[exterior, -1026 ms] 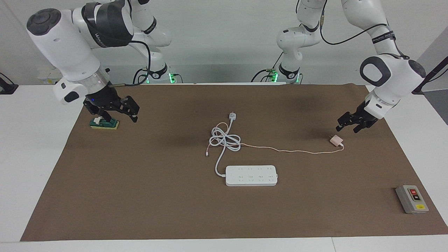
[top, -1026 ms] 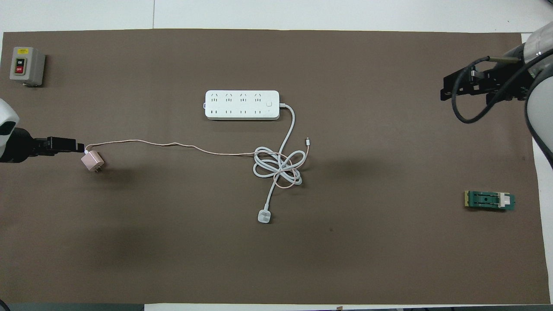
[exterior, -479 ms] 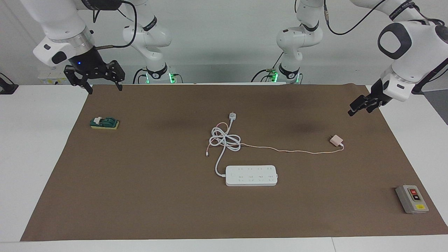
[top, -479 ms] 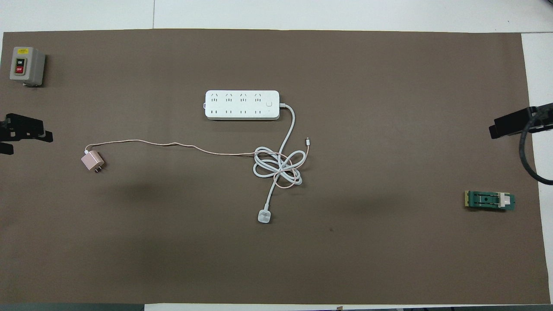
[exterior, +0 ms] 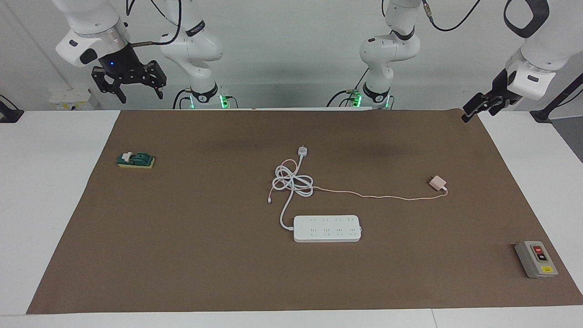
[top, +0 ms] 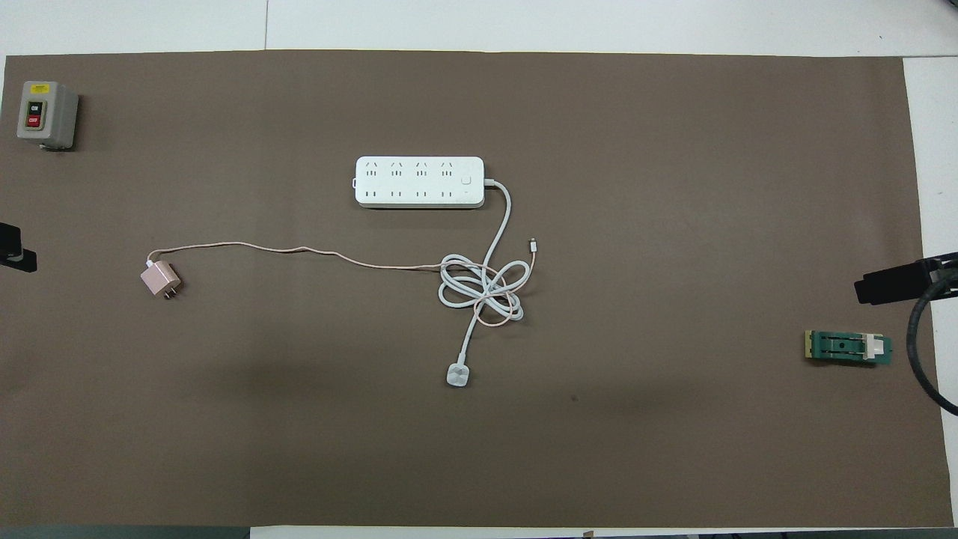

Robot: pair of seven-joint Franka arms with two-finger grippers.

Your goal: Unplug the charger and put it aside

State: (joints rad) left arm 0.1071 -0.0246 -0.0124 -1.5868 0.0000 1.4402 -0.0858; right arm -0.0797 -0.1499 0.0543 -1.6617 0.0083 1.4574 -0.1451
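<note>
Both arms hung raised over the worktop's (exterior: 54, 205) left and right ends, left end effector (exterior: 477, 108) and right end effector (exterior: 140, 97) both spread apart and empty. The charger (exterior: 437, 182) lay unplugged toward the left arm's end, nearer the robots than the power strip (exterior: 327, 228) and well apart from it. The task looked finished, so no further move seemed needed.

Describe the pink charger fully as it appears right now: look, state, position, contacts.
The charger is a small pale pink cube, plastic by its look, lying unplugged on the brown mat toward the left arm's end, its two prongs exposed and pointing toward the robots. Its thin pink cable trails to the white cord coil mid-table. Nothing else touches it.
</note>
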